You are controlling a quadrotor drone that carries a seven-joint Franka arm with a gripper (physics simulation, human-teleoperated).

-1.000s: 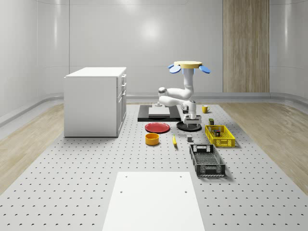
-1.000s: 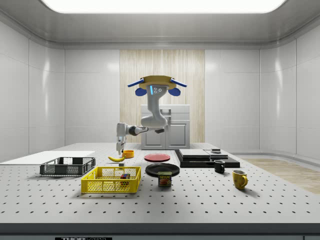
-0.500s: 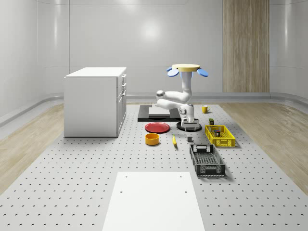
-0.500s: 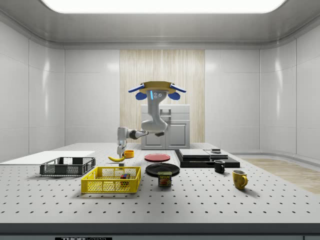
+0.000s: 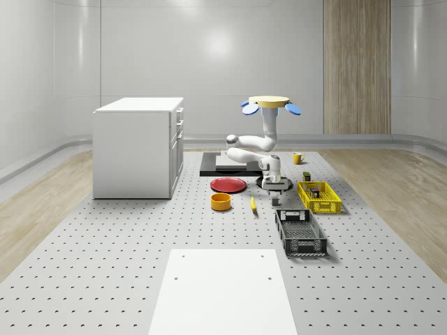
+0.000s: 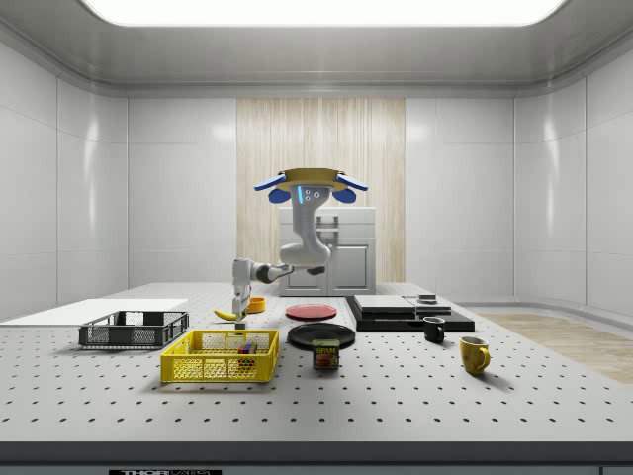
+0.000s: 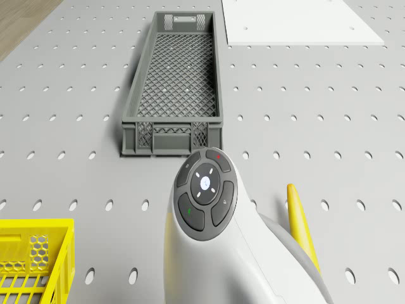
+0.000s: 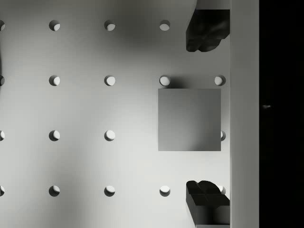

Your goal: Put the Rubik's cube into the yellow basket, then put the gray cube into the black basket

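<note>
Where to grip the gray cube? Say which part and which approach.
Grip the gray cube from straight above, across two opposite flat side faces. It sits flat on the table, top face square to the open gripper, whose fingertips already bracket it.

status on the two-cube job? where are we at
Done: the Rubik's cube lies in the yellow basket. In hand: the drone hovers over the table, and its open gripper hangs right above the gray cube, one finger on each side, not yet gripping. Left: grasp it and carry it to the black basket.
</note>
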